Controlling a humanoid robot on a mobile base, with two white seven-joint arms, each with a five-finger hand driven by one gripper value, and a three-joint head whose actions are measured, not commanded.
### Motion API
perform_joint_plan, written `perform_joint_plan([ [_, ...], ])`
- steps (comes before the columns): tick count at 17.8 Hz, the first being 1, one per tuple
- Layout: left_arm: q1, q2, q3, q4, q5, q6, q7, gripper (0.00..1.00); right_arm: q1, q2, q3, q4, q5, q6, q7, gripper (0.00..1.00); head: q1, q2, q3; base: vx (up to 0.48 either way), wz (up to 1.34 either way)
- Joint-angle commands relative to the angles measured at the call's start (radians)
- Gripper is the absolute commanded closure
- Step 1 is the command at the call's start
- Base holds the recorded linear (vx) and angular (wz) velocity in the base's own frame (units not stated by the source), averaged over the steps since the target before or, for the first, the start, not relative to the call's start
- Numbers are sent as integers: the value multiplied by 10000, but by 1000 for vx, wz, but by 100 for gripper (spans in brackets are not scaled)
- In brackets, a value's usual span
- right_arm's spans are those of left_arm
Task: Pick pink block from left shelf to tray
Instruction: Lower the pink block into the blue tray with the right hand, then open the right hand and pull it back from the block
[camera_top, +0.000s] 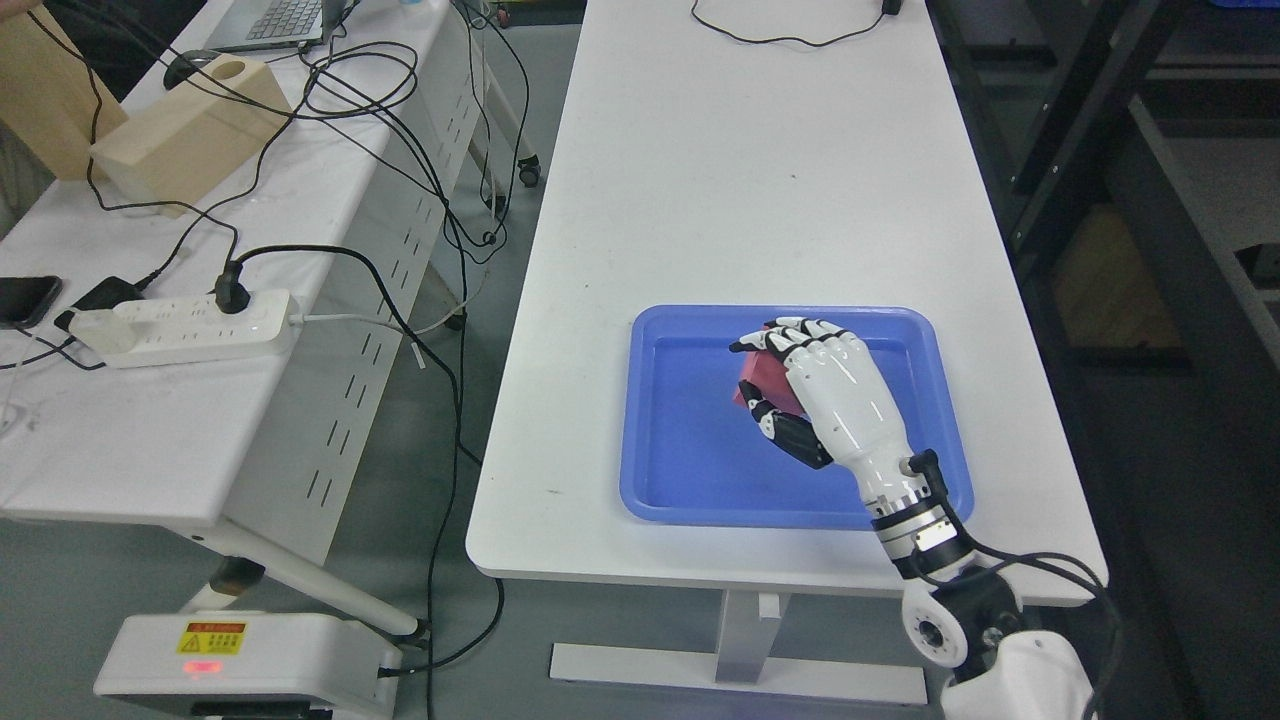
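- Right hand (815, 390) over the blue tray (660, 470), arm in from lower right, reaching up and left across the tray's near rim
- Fingers (800, 330) curled over the top of the pink block (762, 378), thumb under at its lower edge, so clamped on it, block on the hand's left side
- Block sits w/in the tray's outline, roughly centre, a bit toward the far rim; can't tell if it touches the tray floor or hangs just above
- Block's long axis hard to call, mostly hidden by the palm
- Tray otherwise holds nothing, sits at the near end of the white tabletop (760, 180)
- Left hand not in shot
- My read: placing step nearly done; next up, prob lower if needed & let go
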Motion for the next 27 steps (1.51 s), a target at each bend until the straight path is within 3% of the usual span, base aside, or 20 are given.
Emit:
perform_joint_plan([
  [1,-292,175,0,-175,0,-4,8,0,270,-174,154,432,518,620,-12,40,0,0,0,24,0],
  [3,-292,175,0,-175,0,-4,8,0,300,-174,154,447,395,866,-27,27,0,0,0,0,0],
  [7,-292,175,0,-175,0,-4,8,0,438,-174,154,447,58,867,18,18,0,0,0,0,0],
  [9,-292,175,0,-175,0,-4,8,0,499,-174,63,416,-902,882,323,1,0,0,0,0,0],
  [12,-292,175,0,-175,0,-4,8,0,454,-174,-350,386,-4730,775,1059,0,0,0,0,0,0],
  [14,-307,175,0,-175,0,-4,8,0,377,-174,-658,325,-6515,759,1809,0,0,0,0,0,0],
  [21,-292,175,0,-175,0,-4,8,0,239,-174,-1793,48,-10215,224,2212,0,0,0,0,0,0],
  [27,-292,175,0,-175,0,-4,8,0,239,-174,-2101,-105,-11829,9,2273,0,0,0,0,0,0],
])
